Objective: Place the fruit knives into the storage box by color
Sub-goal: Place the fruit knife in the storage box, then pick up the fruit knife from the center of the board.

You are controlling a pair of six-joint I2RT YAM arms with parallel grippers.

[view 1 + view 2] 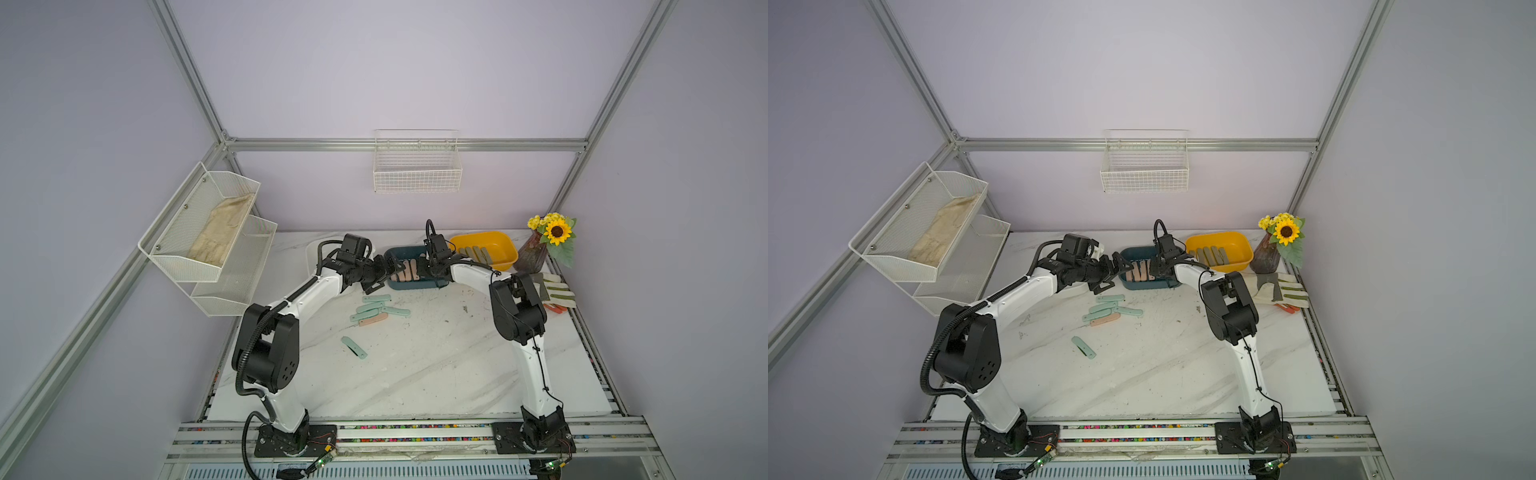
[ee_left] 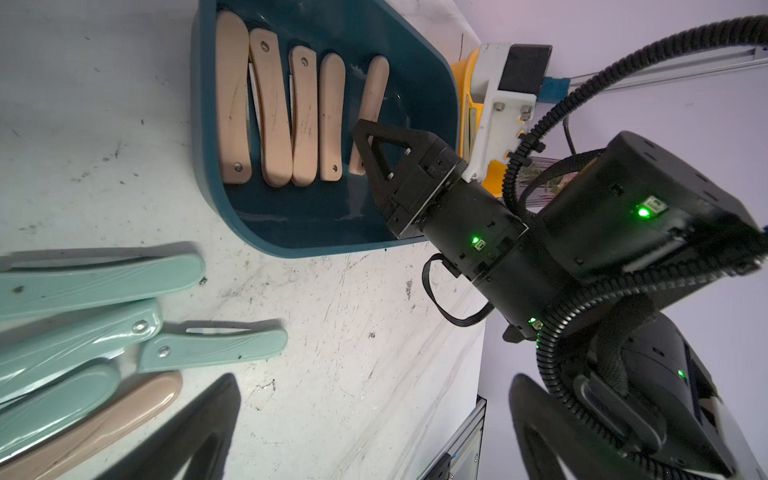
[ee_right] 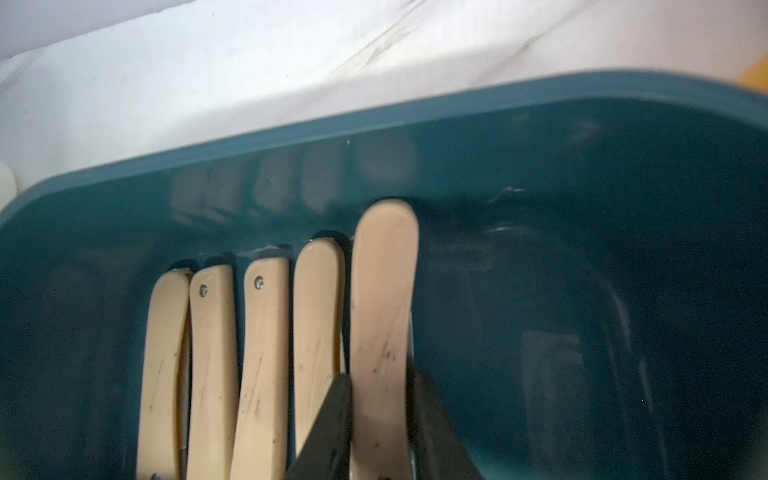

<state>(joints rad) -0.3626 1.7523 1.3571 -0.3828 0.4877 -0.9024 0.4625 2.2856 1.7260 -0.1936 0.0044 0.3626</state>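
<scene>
Right gripper [image 3: 381, 424] pinches a peach knife [image 3: 384, 291] inside the teal box [image 3: 582, 124]; left gripper [image 1: 390, 277] gapes wide, empty.

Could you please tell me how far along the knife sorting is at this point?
Done: four pink knives lie in the teal box, and olive knives sit in the yellow box. In hand: the right end effector is shut on a fifth pink knife inside the teal box; the left end effector is open and empty. Left: five mint knives and one loose pink knife on the table.
</scene>
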